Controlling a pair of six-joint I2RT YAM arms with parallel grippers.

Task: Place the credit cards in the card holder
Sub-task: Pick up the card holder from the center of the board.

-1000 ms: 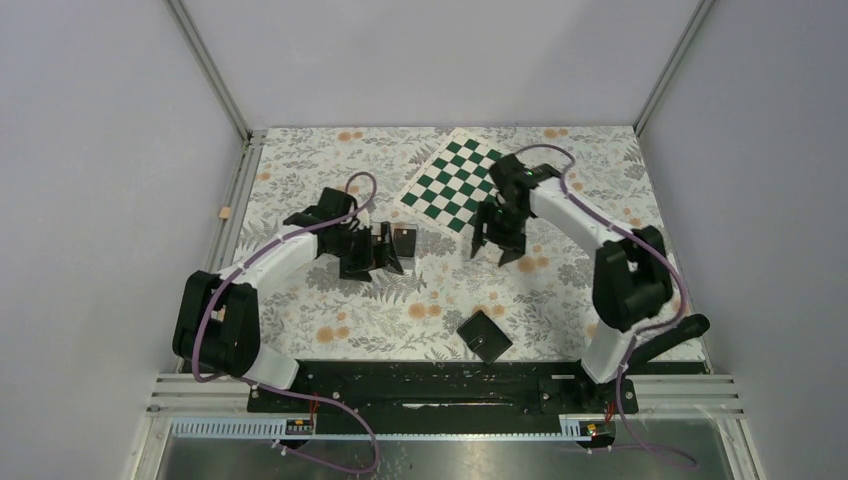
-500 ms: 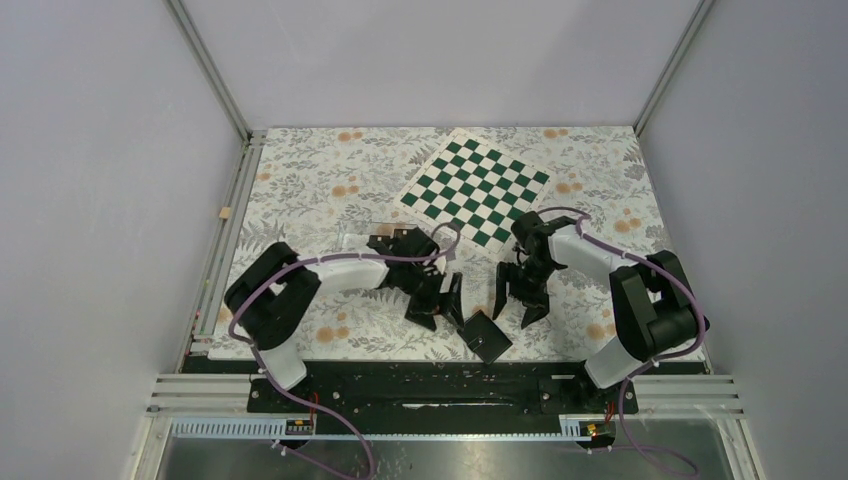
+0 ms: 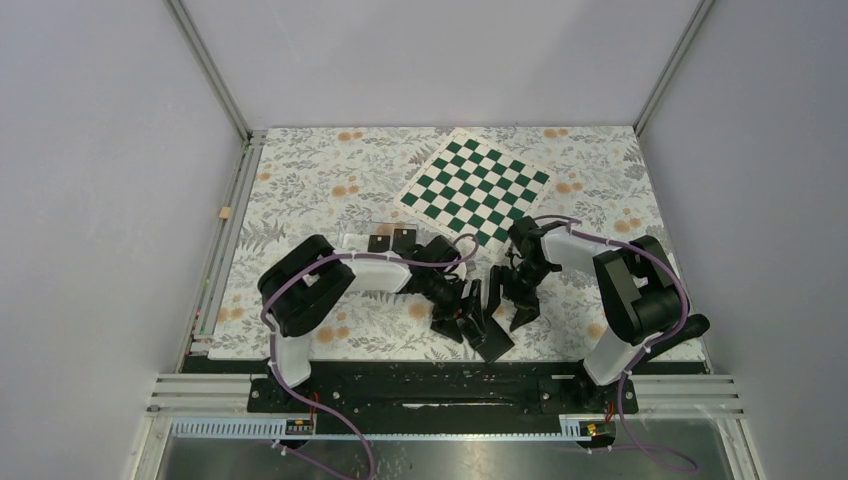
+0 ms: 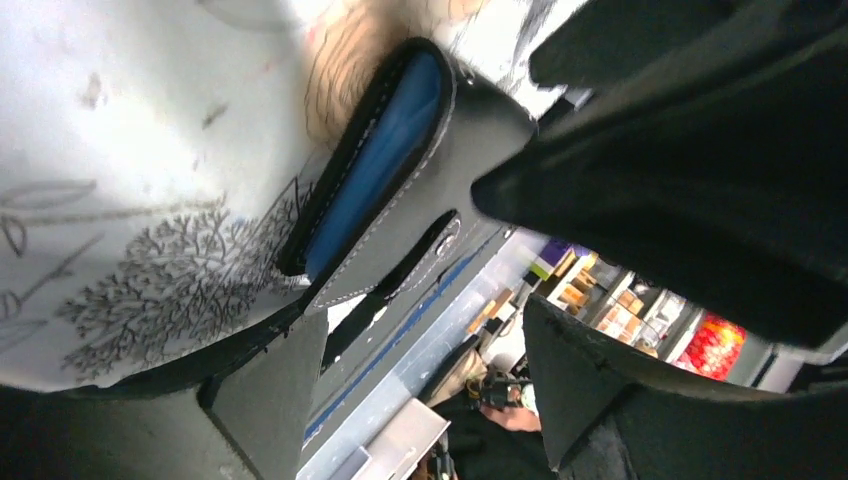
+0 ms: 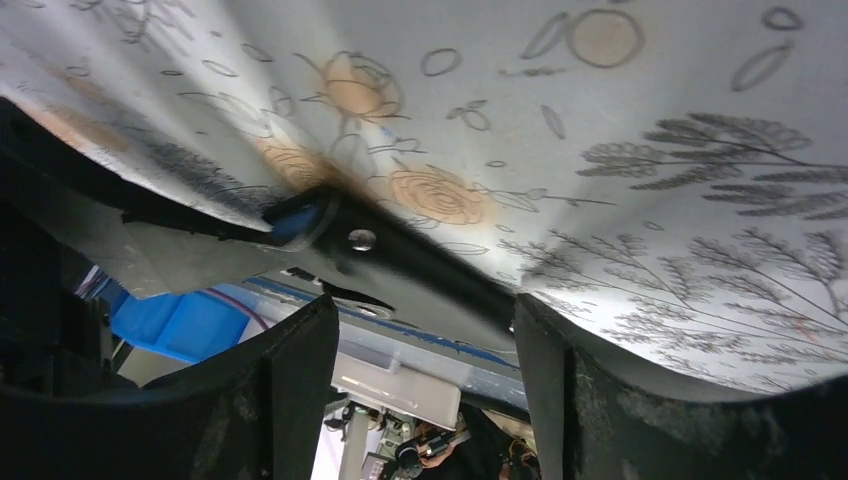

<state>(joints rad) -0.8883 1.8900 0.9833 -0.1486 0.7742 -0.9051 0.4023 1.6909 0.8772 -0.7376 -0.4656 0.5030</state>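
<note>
The card holder (image 3: 497, 341), a small black wallet, lies near the table's front edge. In the left wrist view the card holder (image 4: 400, 170) gapes a little, showing a blue inside and a snap tab. My left gripper (image 3: 465, 318) stands open at its left side, and in its own view the left gripper (image 4: 420, 315) has one fingertip at the holder's edge. My right gripper (image 3: 508, 305) hangs open just behind it. The right gripper (image 5: 422, 305) looks onto the card holder (image 5: 400, 255) just past its fingertips. Two dark credit cards (image 3: 392, 241) lie behind the left arm.
A green-and-white checkered board (image 3: 475, 190) lies at the back centre. The cards rest by a faint clear plastic box (image 3: 355, 235). A small beige piece (image 3: 224, 212) sits at the left rail. The black base rail (image 3: 400, 385) runs right in front of the holder.
Both arms swung from the middle of the table down to the card holder at the front. The left jaws have narrowed; the right jaws kept their width.
</note>
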